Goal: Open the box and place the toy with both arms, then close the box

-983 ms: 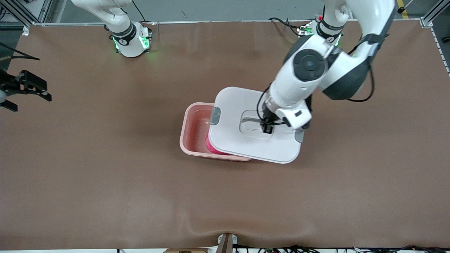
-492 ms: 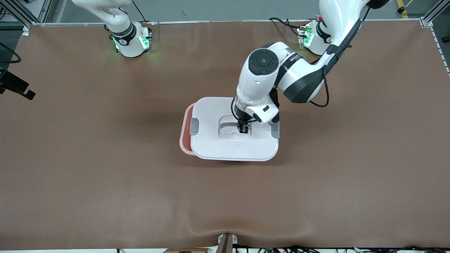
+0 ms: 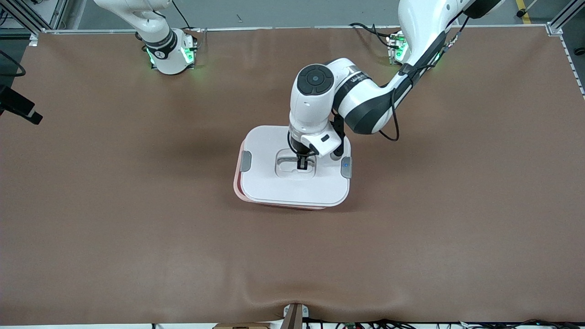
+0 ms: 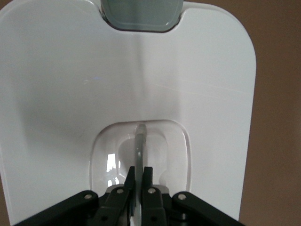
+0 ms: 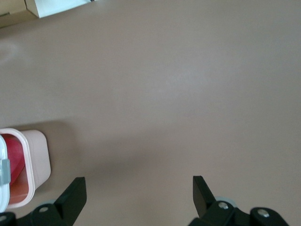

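Observation:
The box's white lid (image 3: 274, 187) lies over the pinkish-red base (image 3: 237, 182), and only a thin strip of the base's rim shows. My left gripper (image 3: 302, 165) is shut on the lid's clear centre handle (image 4: 139, 141), with its fingers in the recess (image 4: 139, 172). Grey clips (image 3: 246, 161) (image 3: 346, 167) sit on the lid's two ends; one shows in the left wrist view (image 4: 140, 14). The toy is partly hidden under the lid. My right gripper (image 5: 138, 186) is open and empty over bare table, off toward the right arm's end. The right wrist view shows the base's corner (image 5: 37, 160).
The brown mat (image 3: 137, 219) covers the table and has a wrinkle by the near edge (image 3: 292, 294). A black part of the right hand (image 3: 20, 109) shows at the edge of the front view. A cardboard box corner (image 5: 42, 7) shows in the right wrist view.
My left gripper carried the lid toward the right arm's end and down over the base, which it now covers. The right gripper drew back toward the edge of the front view.

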